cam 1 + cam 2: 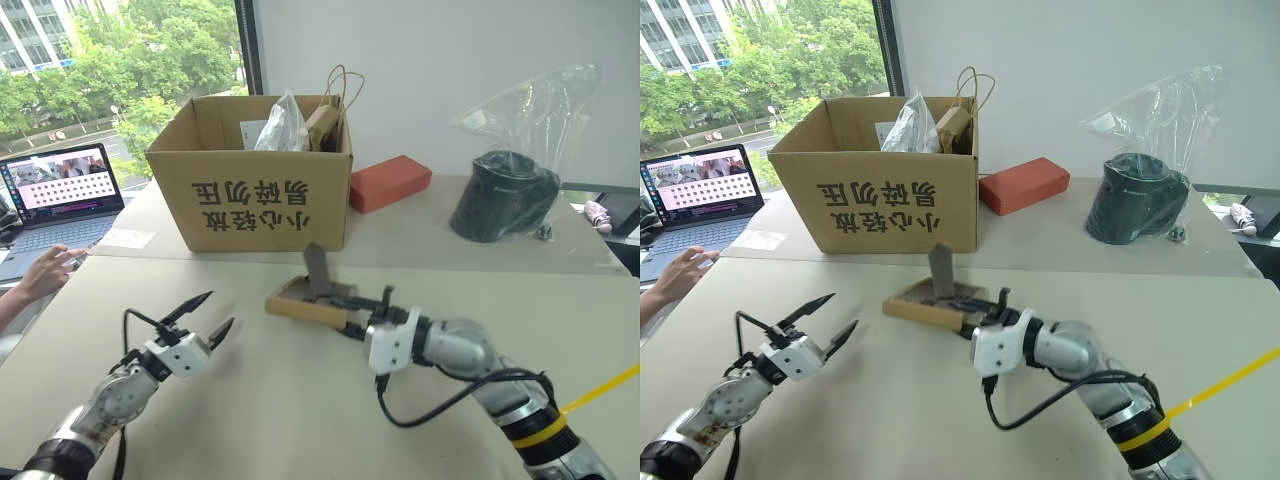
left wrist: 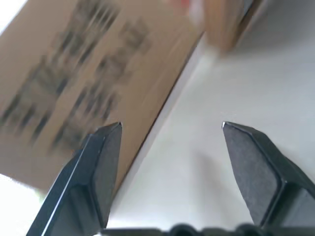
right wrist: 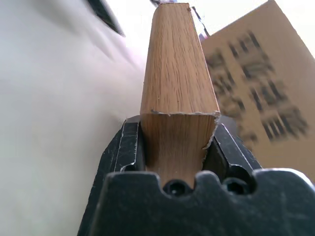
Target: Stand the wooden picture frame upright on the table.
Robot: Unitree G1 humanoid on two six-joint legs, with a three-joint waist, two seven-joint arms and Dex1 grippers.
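Observation:
The wooden picture frame (image 1: 303, 305) lies nearly flat, low over the beige table (image 1: 290, 420), in front of the cardboard box. Its dark back faces up and the grey stand flap (image 1: 320, 270) sticks up from it. My right gripper (image 1: 362, 312) is shut on the frame's right end. In the right wrist view the light-wood edge (image 3: 177, 73) sits clamped between the two black fingers (image 3: 130, 147). I cannot tell whether the frame touches the table. My left gripper (image 1: 210, 315) hovers to the left of the frame, apart from it, open with nothing between its fingers (image 2: 101, 162).
A large cardboard box (image 1: 250, 190) with bags inside stands just behind the frame. A red-orange case (image 1: 390, 182) and a black object in a plastic bag (image 1: 505, 195) sit at the back right. A laptop (image 1: 65, 185) and a person's hand (image 1: 45, 270) are at the far left.

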